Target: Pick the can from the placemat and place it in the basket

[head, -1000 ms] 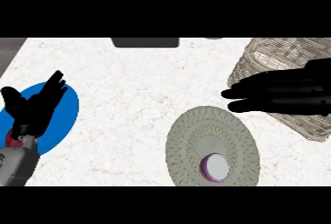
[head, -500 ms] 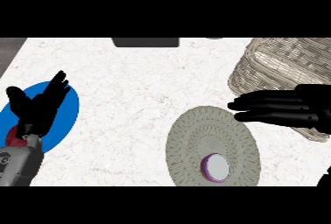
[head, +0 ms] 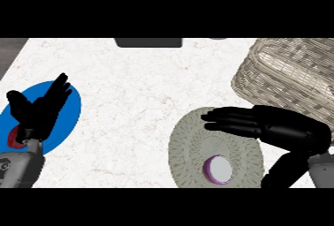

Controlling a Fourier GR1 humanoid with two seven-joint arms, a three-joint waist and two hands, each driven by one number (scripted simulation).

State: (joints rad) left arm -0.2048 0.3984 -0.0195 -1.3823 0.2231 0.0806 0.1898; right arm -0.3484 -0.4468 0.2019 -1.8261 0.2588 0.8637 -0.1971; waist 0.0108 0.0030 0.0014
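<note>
The can (head: pixel 219 169) stands on the round grey placemat (head: pixel 195 137) near the counter's (head: pixel 143 88) front edge, toward the right. Only its purple-rimmed pale top shows, so it appears upright, long axis pointing up toward the head view. The right hand (head: pixel 271 128) hovers over the placemat's far right part, fingers straight and spread toward the left, holding nothing; it sits beyond the can, not around it. The wicker basket (head: pixel 294 70) is at the counter's far right corner. The left hand (head: pixel 39 108) rests open, fingers up, over a blue plate (head: pixel 68 103) at the left edge. The risk, as I judge it: coming down from above, the outstretched fingers could knock the can's rim and tip it before the thumb gets round its side.
</note>
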